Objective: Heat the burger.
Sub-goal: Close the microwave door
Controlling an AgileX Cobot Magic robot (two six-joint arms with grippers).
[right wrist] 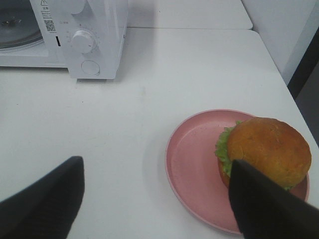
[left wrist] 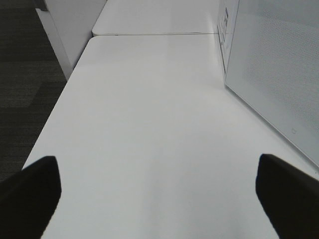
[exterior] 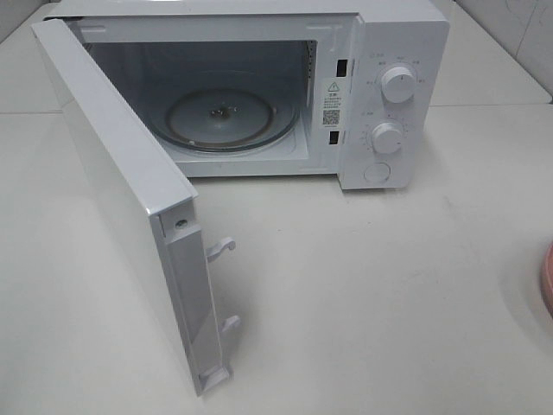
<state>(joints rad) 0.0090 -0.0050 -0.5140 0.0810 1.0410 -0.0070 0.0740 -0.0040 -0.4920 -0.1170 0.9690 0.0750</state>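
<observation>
The burger (right wrist: 268, 148), with a golden-brown bun and green lettuce, sits on the right part of a round pink plate (right wrist: 192, 164) on the white table. My right gripper (right wrist: 157, 204) hovers open above the table just short of the plate; one dark fingertip (right wrist: 264, 204) overlaps the burger's near edge in the right wrist view, and nothing lies between the fingers. My left gripper (left wrist: 159, 199) is open over bare table beside the microwave door (left wrist: 279, 74). Neither gripper shows in the exterior view. The microwave (exterior: 380, 95) stands open, its glass turntable (exterior: 226, 117) bare.
The microwave door (exterior: 130, 199) swings far out toward the front left of the table. A sliver of the pink plate (exterior: 549, 278) shows at the exterior view's right edge. The table's left edge drops to a dark floor (left wrist: 25, 74).
</observation>
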